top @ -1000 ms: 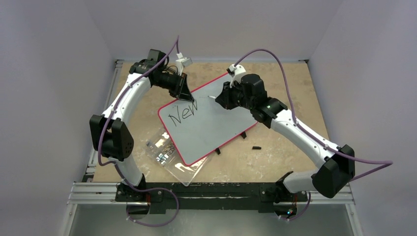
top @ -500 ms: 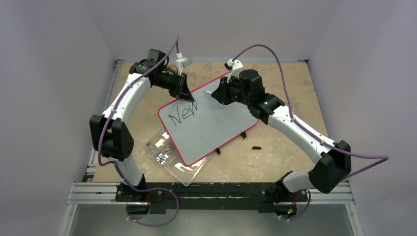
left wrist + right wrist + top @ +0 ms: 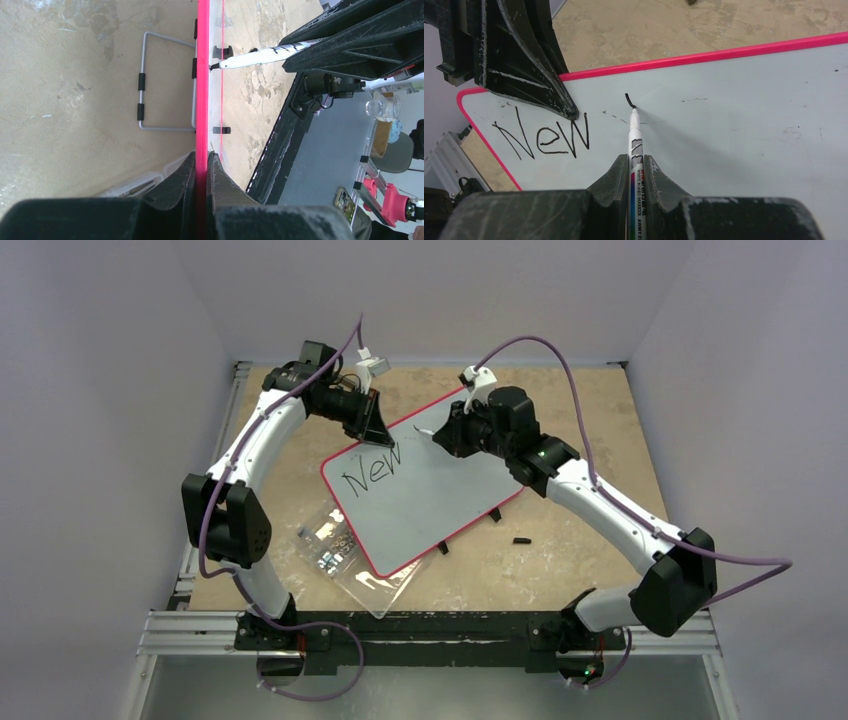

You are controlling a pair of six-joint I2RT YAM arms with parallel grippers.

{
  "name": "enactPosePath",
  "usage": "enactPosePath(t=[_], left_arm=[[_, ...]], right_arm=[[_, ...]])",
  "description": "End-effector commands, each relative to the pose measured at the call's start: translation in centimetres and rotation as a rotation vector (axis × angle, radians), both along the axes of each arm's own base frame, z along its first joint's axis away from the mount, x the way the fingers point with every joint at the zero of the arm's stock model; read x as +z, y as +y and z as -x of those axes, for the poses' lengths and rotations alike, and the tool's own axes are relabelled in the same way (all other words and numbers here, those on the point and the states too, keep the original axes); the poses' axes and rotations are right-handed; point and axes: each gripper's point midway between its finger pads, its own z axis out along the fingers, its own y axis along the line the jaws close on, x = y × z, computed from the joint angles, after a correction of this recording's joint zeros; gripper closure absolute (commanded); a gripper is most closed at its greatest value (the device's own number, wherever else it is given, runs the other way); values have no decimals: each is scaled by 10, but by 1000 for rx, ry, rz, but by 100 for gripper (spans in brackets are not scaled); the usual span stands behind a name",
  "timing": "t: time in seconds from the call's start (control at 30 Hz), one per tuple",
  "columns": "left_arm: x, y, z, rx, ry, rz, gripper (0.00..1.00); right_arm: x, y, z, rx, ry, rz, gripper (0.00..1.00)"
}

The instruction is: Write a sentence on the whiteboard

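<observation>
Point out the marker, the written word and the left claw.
marker [image 3: 635, 132]: right wrist view, white barrel.
written word [image 3: 545, 140]: right wrist view, the letter e.
left claw [image 3: 202, 159]: left wrist view, midway between fingertips gripping the whiteboard [image 3: 202, 75] rim.

robotics lab cell, plain pale walls [image 3: 90, 360] on three sides, worn wooden surface [image 3: 585, 405], aluminium extrusion frame [image 3: 190, 626] along near edge, left arm [image 3: 262, 435] and right arm [image 3: 610, 510] bolted to it, purple cables [image 3: 540, 339], grey chair [image 3: 395, 152] beyond

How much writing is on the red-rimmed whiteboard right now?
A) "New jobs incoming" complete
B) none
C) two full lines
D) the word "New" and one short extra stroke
D: the red-rimmed whiteboard bears black handwritten "New", and the white marker in the right pincer touches a short hooked stroke beside it.
</observation>
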Motion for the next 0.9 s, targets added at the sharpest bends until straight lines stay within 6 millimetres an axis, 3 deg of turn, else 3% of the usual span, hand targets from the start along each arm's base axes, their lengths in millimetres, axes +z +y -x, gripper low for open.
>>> enactPosePath(t=[0.0,0.47,0.87], left_arm=[[12,1,7,-25,-91,-23,100],[13,2,7,-23,-94,-25,100],[13,2,7,-23,-96,-26,100]], right_arm=[[1,-13,-8,-57,-26,22,100],[34,-8,7,9,-61,-41,100],[20,-1,16,65,-30,-61,100]])
